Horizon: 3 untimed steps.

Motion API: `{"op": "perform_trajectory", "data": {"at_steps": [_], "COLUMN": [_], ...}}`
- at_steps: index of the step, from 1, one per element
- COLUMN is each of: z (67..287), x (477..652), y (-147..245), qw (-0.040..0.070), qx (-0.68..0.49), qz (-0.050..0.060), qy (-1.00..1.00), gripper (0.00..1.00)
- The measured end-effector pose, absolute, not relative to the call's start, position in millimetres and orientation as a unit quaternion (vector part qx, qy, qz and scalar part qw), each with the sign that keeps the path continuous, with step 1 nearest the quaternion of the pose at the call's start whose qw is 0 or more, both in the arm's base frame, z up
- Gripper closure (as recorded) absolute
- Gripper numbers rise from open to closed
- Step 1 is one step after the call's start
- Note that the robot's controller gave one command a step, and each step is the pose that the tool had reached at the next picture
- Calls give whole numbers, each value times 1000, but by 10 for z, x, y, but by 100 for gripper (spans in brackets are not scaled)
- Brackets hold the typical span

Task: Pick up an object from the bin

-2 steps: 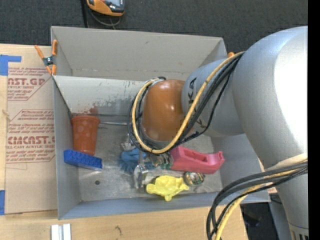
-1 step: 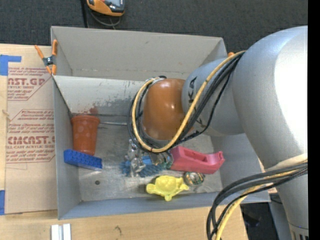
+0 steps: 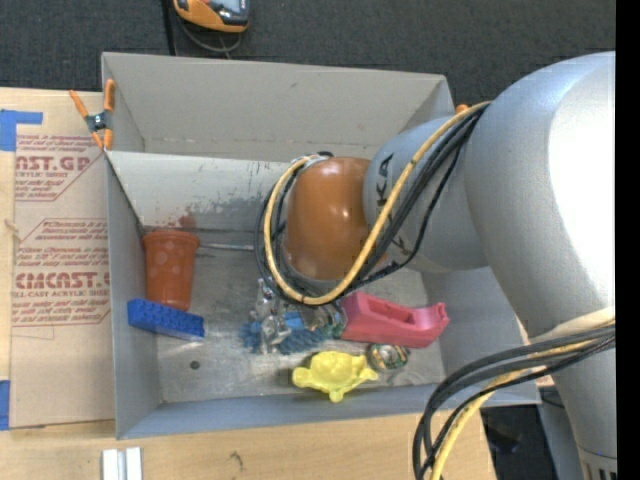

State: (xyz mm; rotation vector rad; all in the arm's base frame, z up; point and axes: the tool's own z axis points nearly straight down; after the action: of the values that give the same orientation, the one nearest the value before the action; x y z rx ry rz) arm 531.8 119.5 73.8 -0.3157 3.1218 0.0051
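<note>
- Small blue piece (image 3: 287,339): lies on the bin floor near the middle, toward the near wall. Exact shape not readable, as it is partly covered from above.
- Gripper (image 3: 268,314): lowered straight over the blue piece, tip down at its left part. Contact not confirmed. How wide the pincer stands, and whether it has hold of anything, cannot be told.
- Orange wrist cover (image 3: 325,218): sits above the gripper, with yellow and black cables looped round it.
- Pink object (image 3: 395,321): just right of the blue piece.
- Yellow lumpy thing (image 3: 335,372): near the front wall, below the pink object.
- Small shiny thing (image 3: 386,356): between the pink and the yellow.
- Blue brick (image 3: 165,320): tilted, its left end raised against the bin's left wall, well left of the gripper.
- Orange-brown cup (image 3: 170,266): just beyond the brick, by the left wall of the bin (image 3: 280,108).
</note>
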Motion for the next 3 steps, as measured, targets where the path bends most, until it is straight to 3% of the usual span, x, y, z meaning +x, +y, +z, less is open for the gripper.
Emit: {"op": "perform_trajectory", "data": {"at_steps": [1, 3], "z": [1903, 1815], "x": [5340, 5436], "y": [1462, 1430], "qw": [2, 3], "qx": [-191, -218], "qz": [1, 1], "qy": [982, 976], "gripper": [100, 100]}}
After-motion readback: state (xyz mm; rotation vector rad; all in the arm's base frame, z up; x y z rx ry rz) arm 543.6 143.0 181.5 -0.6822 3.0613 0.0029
